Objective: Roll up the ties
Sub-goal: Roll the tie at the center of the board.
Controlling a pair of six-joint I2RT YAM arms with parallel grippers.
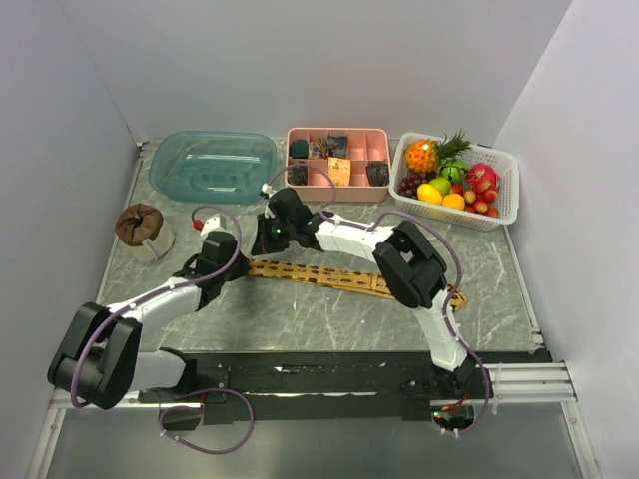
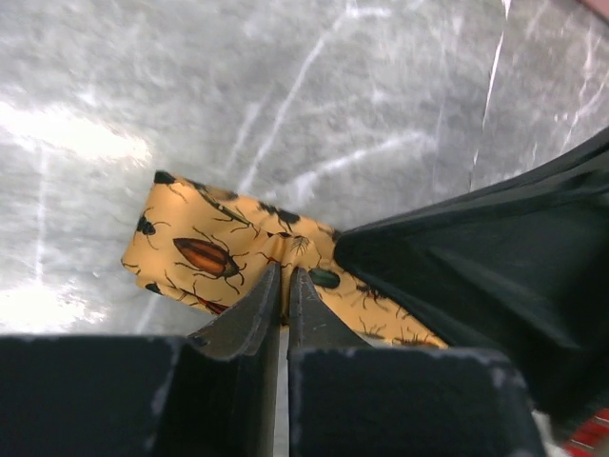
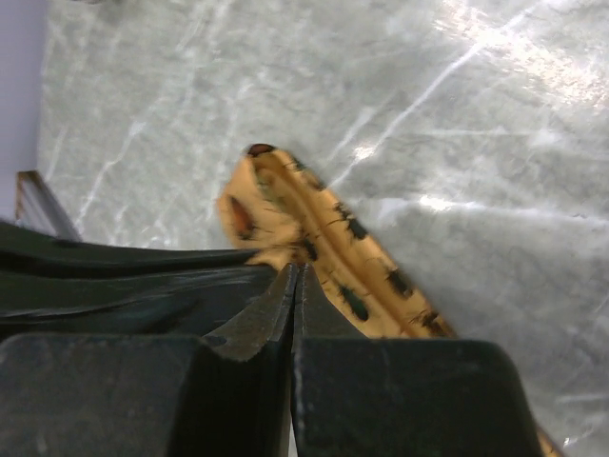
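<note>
Right gripper (image 3: 297,268) was clamped shut, tips on the tie (image 1: 339,279). The left gripper (image 2: 284,271) showed a sliver of gap over the same cloth, and I couldn't tell whether it pinched anything. I saw golden-yellow fabric printed with dark beetles, flat on the middle of the table (image 1: 300,324), long axis left to right, slanting slightly nearer rightward, left end under both grippers.

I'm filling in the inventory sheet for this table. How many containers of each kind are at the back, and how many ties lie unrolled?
Teal tub: 1
Pink divided tray: 1
White basket: 1
Yellow tie: 1
Total: 4
</note>
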